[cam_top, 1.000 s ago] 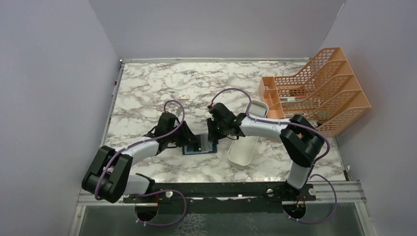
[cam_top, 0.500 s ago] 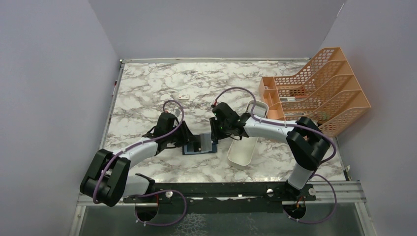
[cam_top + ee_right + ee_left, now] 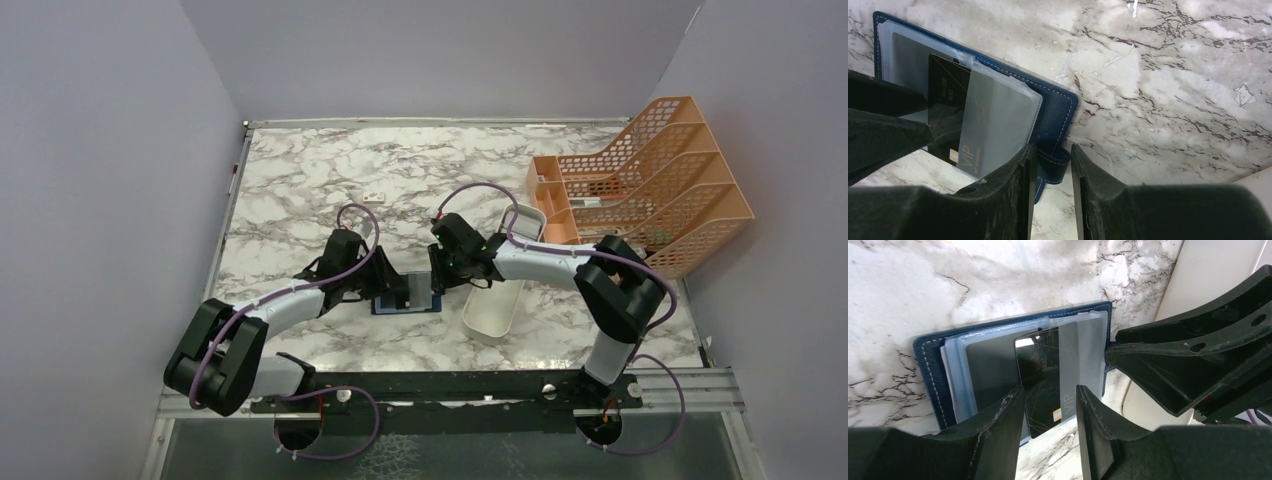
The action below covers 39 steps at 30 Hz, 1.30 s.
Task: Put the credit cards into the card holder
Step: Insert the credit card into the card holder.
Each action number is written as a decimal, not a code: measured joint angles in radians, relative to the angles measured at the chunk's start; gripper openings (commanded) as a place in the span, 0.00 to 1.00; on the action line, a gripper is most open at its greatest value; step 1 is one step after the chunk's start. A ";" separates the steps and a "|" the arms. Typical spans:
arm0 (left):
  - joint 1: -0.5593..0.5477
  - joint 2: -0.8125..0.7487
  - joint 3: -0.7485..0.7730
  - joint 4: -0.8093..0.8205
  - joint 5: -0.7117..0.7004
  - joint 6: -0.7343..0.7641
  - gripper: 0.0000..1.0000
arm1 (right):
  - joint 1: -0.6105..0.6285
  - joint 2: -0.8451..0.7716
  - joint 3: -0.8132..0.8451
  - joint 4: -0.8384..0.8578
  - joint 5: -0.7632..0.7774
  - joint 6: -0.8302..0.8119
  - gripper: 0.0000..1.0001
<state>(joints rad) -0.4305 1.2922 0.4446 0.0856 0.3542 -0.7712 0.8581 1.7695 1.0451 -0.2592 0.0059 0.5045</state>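
Note:
The navy card holder (image 3: 410,303) lies open on the marble between both grippers. Its lighter blue sleeves face up (image 3: 955,375). One dark credit card (image 3: 990,372) sits in a left sleeve. A black credit card (image 3: 1040,377) with gold lines and "VIP" is partly under a clear sleeve, its near end sticking out. My left gripper (image 3: 1049,389) hovers open over that near end, gripping nothing. My right gripper (image 3: 1052,147) stands open at the holder's (image 3: 1053,107) right edge. The snap tab (image 3: 1054,167) lies between its fingertips, unpinched.
A long white tray (image 3: 497,295) lies just right of the holder, under the right arm. An orange mesh file rack (image 3: 650,190) fills the back right. A tiny white block (image 3: 373,196) rests on the marble behind the left gripper. Grey walls enclose the table.
My left gripper's jaws have spread wider over the black card. The right gripper has shifted slightly right at the holder's edge. The holder stays in place.

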 measured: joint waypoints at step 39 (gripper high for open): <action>-0.128 -0.028 0.039 -0.009 -0.071 -0.032 0.50 | -0.003 -0.021 0.015 -0.031 0.029 0.018 0.38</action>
<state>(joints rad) -0.5587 1.2644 0.4831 0.0765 0.2832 -0.8028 0.8555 1.7481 1.0603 -0.2897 0.0353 0.5220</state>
